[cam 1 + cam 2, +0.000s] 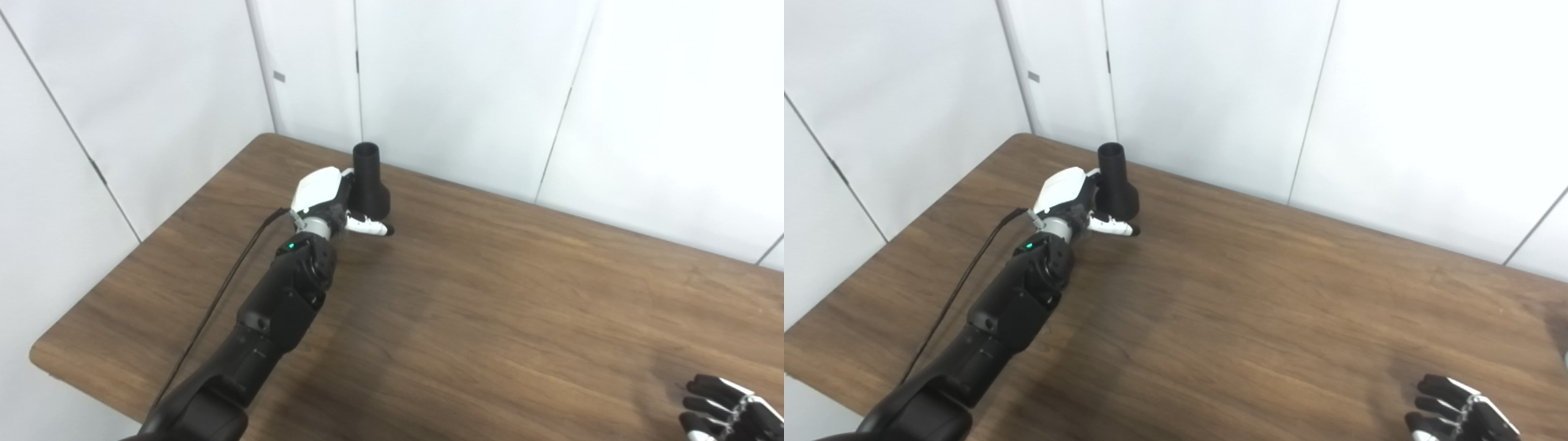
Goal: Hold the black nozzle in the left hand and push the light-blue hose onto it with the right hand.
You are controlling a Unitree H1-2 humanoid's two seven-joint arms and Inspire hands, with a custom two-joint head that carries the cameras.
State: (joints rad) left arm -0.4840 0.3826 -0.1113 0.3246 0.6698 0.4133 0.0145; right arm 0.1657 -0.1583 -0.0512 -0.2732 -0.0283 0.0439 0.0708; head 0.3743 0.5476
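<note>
Black nozzle (369,180): upright, far left of worktop (490,306), mouth up, left hand (327,199) around it, thumb still out straight. Right hand (726,410): near right, empty, fingers spread. Hose: just a sliver in view, at the right edge of the right eye view.

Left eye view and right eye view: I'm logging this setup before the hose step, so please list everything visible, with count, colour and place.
Nozzle: one, black, upright with its narrow open end up, far left part of the table, at the left robot hand.
Table: one, brown wood grain, fills the lower frame.
Wall panels: several, white, behind the table.
Cable: one, dark, runs along the left arm.
Light-blue hose: one, just a sliver at the right edge of the right eye view.
Left robot hand: one, white and black, against the nozzle's wide base; the grip cannot be confirmed.
Right robot hand: one, black fingers apart, bottom right corner, holding nothing.
</note>
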